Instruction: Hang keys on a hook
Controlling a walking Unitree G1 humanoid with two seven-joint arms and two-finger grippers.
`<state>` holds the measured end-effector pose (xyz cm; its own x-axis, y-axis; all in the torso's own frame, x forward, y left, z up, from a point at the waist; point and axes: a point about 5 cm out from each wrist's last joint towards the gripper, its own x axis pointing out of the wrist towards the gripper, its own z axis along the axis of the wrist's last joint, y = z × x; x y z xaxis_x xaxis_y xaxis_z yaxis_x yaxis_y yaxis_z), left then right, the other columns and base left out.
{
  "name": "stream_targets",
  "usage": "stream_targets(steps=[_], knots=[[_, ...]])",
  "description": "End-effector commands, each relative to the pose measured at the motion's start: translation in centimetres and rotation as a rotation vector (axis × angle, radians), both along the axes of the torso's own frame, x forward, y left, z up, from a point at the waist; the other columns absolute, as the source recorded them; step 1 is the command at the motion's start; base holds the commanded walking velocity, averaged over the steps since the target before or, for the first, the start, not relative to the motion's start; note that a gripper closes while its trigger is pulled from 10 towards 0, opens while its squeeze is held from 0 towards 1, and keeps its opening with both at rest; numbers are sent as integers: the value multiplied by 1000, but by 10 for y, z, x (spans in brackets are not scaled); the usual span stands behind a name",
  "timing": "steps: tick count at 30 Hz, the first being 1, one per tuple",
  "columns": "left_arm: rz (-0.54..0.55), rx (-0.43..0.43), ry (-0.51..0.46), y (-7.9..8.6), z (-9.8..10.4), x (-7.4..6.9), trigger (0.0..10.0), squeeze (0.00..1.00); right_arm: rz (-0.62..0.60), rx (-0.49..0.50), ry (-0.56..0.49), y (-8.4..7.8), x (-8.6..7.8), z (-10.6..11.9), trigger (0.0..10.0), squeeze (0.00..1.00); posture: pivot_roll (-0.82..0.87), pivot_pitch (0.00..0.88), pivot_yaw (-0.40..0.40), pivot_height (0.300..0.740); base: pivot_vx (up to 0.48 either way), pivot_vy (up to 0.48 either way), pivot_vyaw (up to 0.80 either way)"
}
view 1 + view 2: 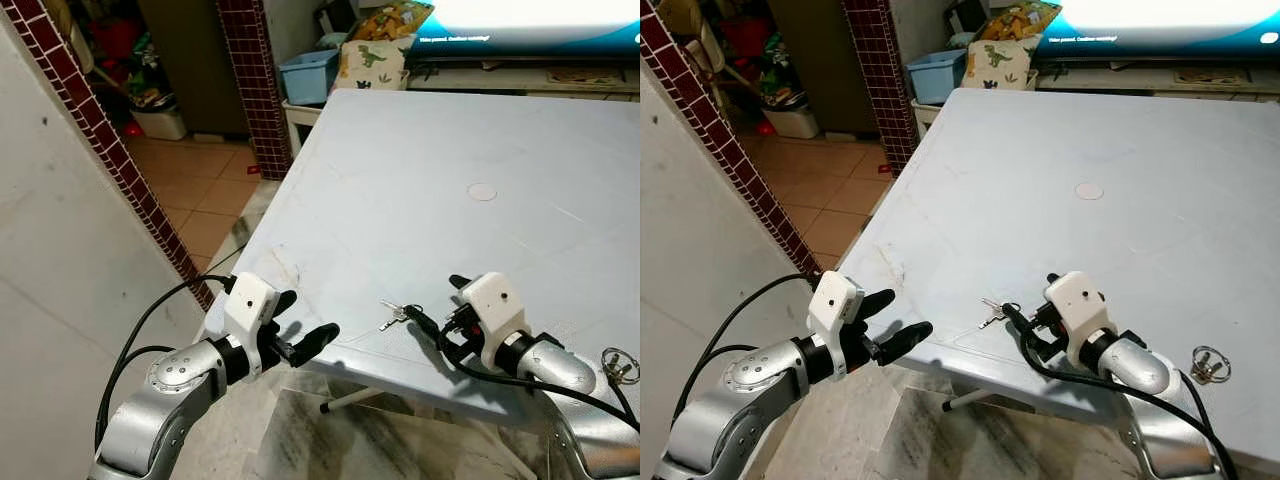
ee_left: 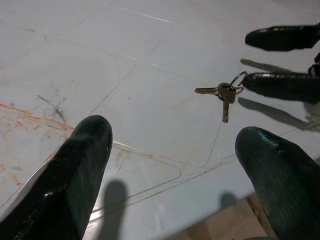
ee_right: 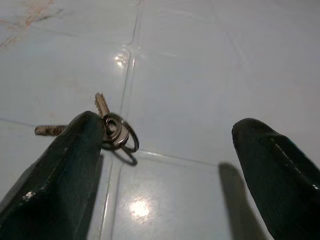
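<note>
From the head views, the keys (image 1: 394, 314) are seen lying on the pale worktop (image 1: 430, 180) near its front edge, just beside the right pincer (image 1: 440, 305). The left pincer (image 1: 305, 322) is held off the corner. In the left wrist view, the left fingers (image 2: 75, 175) are seen spread wide. In the right wrist view, the right fingers (image 3: 55, 170) are spread, one tip touching the key ring.

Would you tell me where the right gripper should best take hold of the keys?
Probably at the ring, coming from above: the keys lie flat on the table, while the ring is tilted up beside one finger of the open right gripper.

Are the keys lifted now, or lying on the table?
Lying flat: the keys rest on the table, beside one finger of the open right gripper.
</note>
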<state>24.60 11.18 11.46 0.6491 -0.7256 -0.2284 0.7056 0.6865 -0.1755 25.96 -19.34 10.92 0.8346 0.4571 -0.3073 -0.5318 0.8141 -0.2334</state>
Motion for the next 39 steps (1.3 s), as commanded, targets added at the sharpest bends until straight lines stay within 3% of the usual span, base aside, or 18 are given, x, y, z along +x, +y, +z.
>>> stream_targets(steps=[1, 14, 15, 17, 18, 19, 21, 22, 23, 24, 25, 26, 39], knots=[[14, 18, -7, 5, 1, 0, 10000, 0, 32, 9, -3, 5, 3, 0, 10000, 1000, 5, 61, 126, 740, 0, 0, 0], [7, 21, -8, 4, 2, 1, 10000, 0, 84, 43, 7, 15, 6, -5, 10000, 1000, 5, 60, 128, 740, 0, 0, 0], [8, 22, -8, 4, 2, 1, 10000, 0, 88, 46, 7, 17, 8, -6, 10000, 945, 5, 60, 128, 740, 0, 0, 0], [8, 22, -9, 4, 2, 1, 10000, 0, 92, 48, 8, 18, 8, -6, 10000, 945, 5, 60, 128, 740, 0, 0, 0], [9, 23, -8, 5, 2, 1, 10000, 0, 101, 50, 12, 20, 9, -8, 10000, 224, 5, 60, 128, 740, 0, 0, 0], [10, 23, -8, 5, 1, 1, 10000, 0, 106, 50, 16, 21, 10, -9, 10000, 12, 5, 60, 128, 740, 0, 0, 0], [12, 25, -7, 5, 1, 1, 10000, 0, 113, 51, 22, 22, 11, -12, 10000, 0, 5, 60, 128, 740, 0, 0, 0], [12, 24, -7, 5, 1, 1, 10000, 0, 118, 54, 27, 23, 12, -13, 9608, 0, 5, 60, 128, 740, 0, 0, 0], [11, 24, -7, 5, 1, 1, 10000, 0, 123, 56, 32, 24, 12, -15, 7647, 0, 5, 60, 128, 740, 0, 0, 0], [10, 24, -7, 5, 1, 1, 10000, 0, 125, 58, 34, 25, 13, -15, 4471, 0, 5, 60, 128, 740, 0, 0, 0], [10, 24, -6, 5, 1, 1, 10000, 0, 126, 58, 36, 25, 13, -16, 3373, 0, 5, 60, 128, 740, 0, 0, 0], [9, 24, -7, 5, 2, 0, 10000, 0, 131, 59, 37, 25, 13, -16, 0, 0, 19, 61, 129, 740, 0, 0, 0], [4, 22, -2, 3, 2, 0, 10000, 0, 122, 42, 33, 15, 3, -14, 0, 0, 11, 64, 129, 740, 0, 0, 0]])
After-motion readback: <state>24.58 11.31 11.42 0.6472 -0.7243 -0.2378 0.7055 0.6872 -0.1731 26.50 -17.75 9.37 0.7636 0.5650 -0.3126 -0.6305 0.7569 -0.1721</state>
